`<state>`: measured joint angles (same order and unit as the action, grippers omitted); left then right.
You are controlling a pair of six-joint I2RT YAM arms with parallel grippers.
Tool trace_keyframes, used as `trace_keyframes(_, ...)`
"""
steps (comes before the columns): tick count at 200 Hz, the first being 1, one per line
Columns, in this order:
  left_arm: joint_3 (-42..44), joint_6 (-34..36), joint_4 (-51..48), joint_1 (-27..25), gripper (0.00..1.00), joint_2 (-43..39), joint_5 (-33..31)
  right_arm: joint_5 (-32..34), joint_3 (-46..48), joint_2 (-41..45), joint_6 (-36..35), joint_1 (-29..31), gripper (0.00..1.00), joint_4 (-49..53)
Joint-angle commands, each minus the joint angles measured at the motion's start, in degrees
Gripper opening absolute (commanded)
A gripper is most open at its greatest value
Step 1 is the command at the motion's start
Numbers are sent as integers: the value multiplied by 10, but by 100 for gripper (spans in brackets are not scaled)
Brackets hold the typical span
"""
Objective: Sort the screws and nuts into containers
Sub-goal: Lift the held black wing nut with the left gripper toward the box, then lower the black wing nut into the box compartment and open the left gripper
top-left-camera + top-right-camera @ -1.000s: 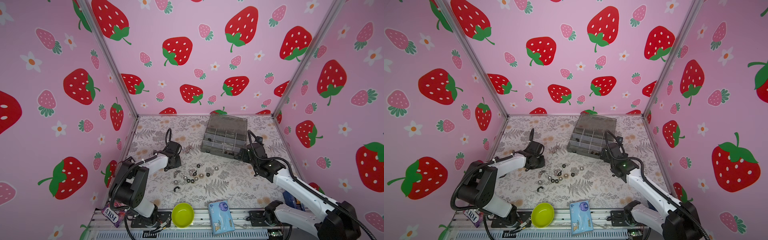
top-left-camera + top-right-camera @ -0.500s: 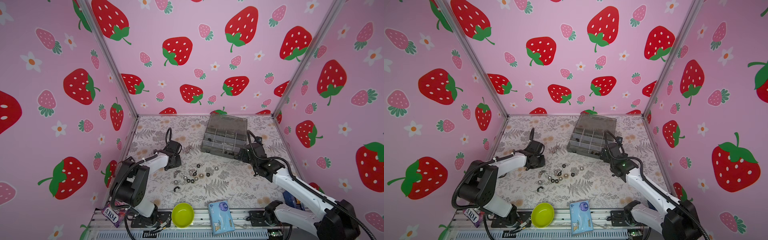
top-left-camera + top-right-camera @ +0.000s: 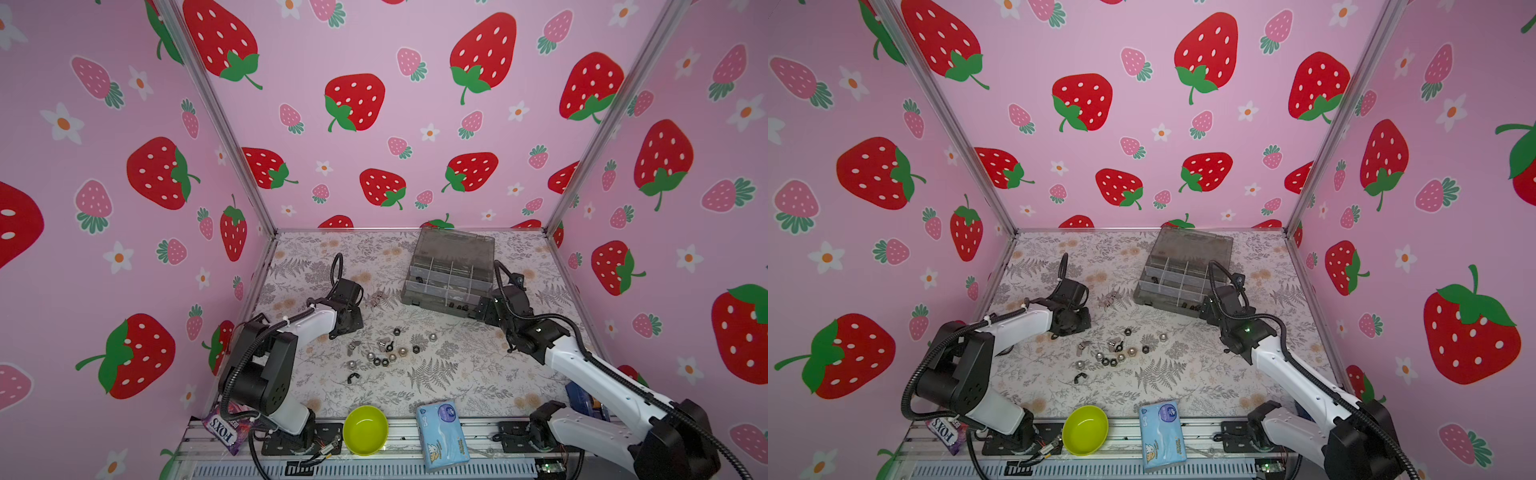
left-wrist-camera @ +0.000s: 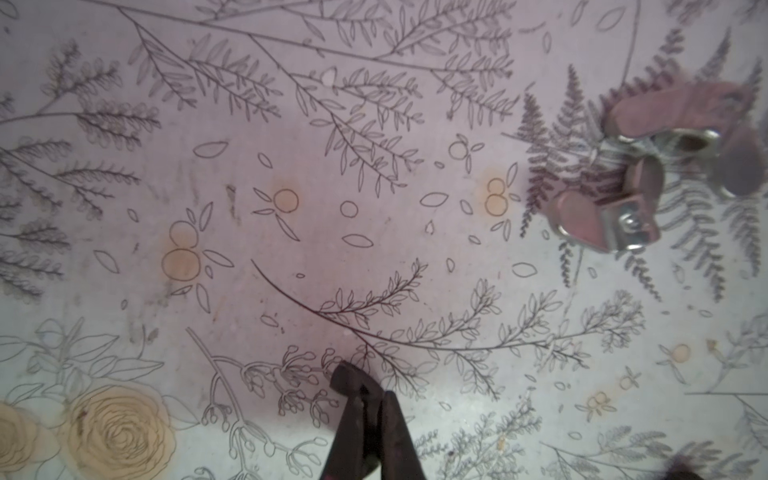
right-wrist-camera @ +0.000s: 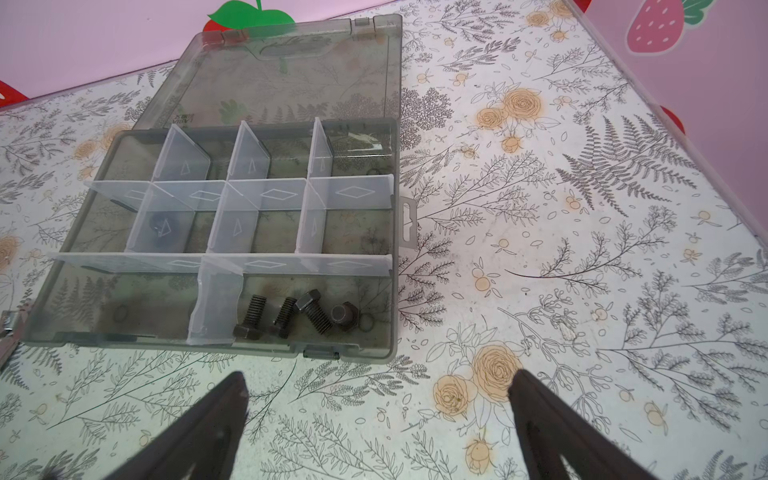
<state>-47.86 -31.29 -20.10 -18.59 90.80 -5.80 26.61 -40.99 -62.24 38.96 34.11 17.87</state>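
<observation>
Several small black and silver screws and nuts (image 3: 386,351) (image 3: 1117,353) lie loose mid-mat, with silver wing nuts (image 3: 377,298) (image 4: 623,178) farther back. The smoky-grey organizer box (image 3: 446,282) (image 3: 1177,280) (image 5: 392,232) stands open at the back right. A near compartment holds several black screws (image 5: 299,316). My left gripper (image 3: 353,321) (image 4: 365,382) is shut, tips low on bare mat to the left of the wing nuts, and there is a small black piece between them. My right gripper (image 3: 482,309) (image 5: 380,380) is open and empty at the box's near right corner.
The box's lid (image 5: 291,83) lies flat behind it. On the front rail sit a lime-green bowl (image 3: 365,430), a blue tissue pack (image 3: 442,434) and a candy bag (image 3: 224,428). Pink strawberry walls close in the mat on three sides.
The left gripper has closed. Neither arm has visibly shifted, and the loose pieces lie where they were.
</observation>
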Motion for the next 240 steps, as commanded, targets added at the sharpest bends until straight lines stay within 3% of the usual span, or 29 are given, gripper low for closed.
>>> trace_keyframes(1, 0, -2, -28, 2, 7, -1, -7, 12, -10, 6, 5, -3, 100, 7)
trace_keyframes(27, 2, -2, -30, 3, 7, -4, -7, 12, -9, 8, 6, -3, 100, 6)
trace_keyframes(39, 3, -4, -30, 3, 0, -6, -6, 12, -11, 7, 5, -2, 100, 6)
trace_keyframes(92, -4, -8, -24, -5, 0, -42, 12, 16, -14, 10, 5, -2, 100, 7)
trace_keyframes(128, -43, -7, -15, -38, 0, -59, 18, 6, -9, 16, 6, -3, 100, -1)
trace_keyframes(166, -140, 2, 16, -84, 0, -17, 35, -6, -6, 22, 4, -3, 100, -4)
trace_keyframes(240, -395, 34, 43, -147, 0, 177, 52, -7, 3, 47, 0, -3, 100, 5)
